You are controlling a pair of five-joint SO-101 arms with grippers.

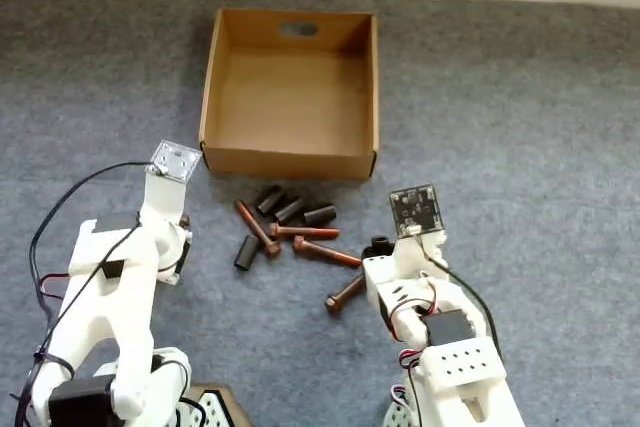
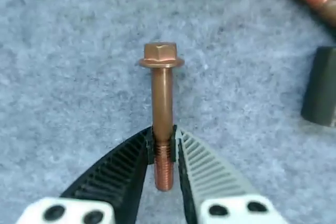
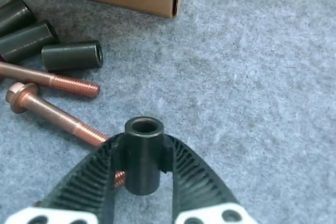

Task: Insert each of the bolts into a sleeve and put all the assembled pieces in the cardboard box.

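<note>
Tabletop (image 1: pixel 560 97): grey and felt-like, with a pale strip along its far edge.
Cardboard box (image 1: pixel 290 162): 1, open-topped with nothing inside, at the middle of the far edge.
Sleeves: 5 dark cylinders in all, 4 lying loose and 1 held.
Cluster of 3 sleeves (image 1: pixel 290 209): side by side, just on the near side of the box's front wall, towards the middle of the tabletop.
Lone sleeve (image 1: pixel 246 252): apart from the cluster, nearer the left edge, just beside the head end of a bolt.
Bolts: 5 copper-coloured with flanged hex heads, 4 lying loose and 1 held.
Loose bolts (image 1: pixel 303 232): 4, scattered at differing angles in the middle of the tabletop, on the near side of the sleeve cluster. 1 of them (image 1: pixel 345 292) lies closest to the near edge.
Left fingers (image 2: pixel 118 169): nearly closed, pinching the threaded end of the held bolt.
Held bolt (image 2: pixel 163 103): shank and head stick straight out beyond the fingertips, over bare tabletop on the left side of the loose parts.
Right fingers (image 3: pixel 197 179): partly closed around the sides of the held sleeve.
Held sleeve (image 3: pixel 143 153): 1 open end points away from the wrist, on the right side of the loose bolts, with a bolt's threaded tip just behind it.
</note>
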